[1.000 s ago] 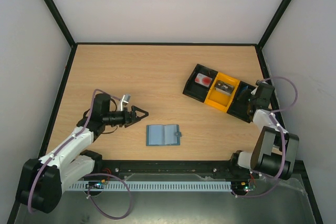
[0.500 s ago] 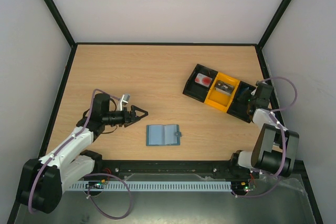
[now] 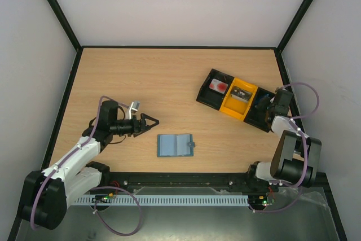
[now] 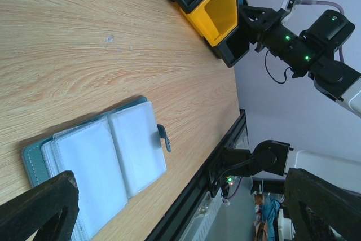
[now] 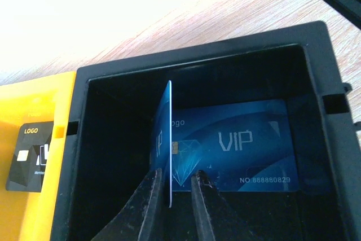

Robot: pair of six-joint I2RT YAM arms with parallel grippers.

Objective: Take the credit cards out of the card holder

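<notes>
The grey-blue card holder lies flat and open, clear pockets up, with its tab on the right edge. Just left of it my left pincer hovers, jaws wide apart and aimed at it. Far to its right my right pincer dips into the black end compartment of the tray, jaws narrowly flanking an upright blue card; whether they clamp it I cannot tell.

One card holder, one tray, four cards.
</notes>
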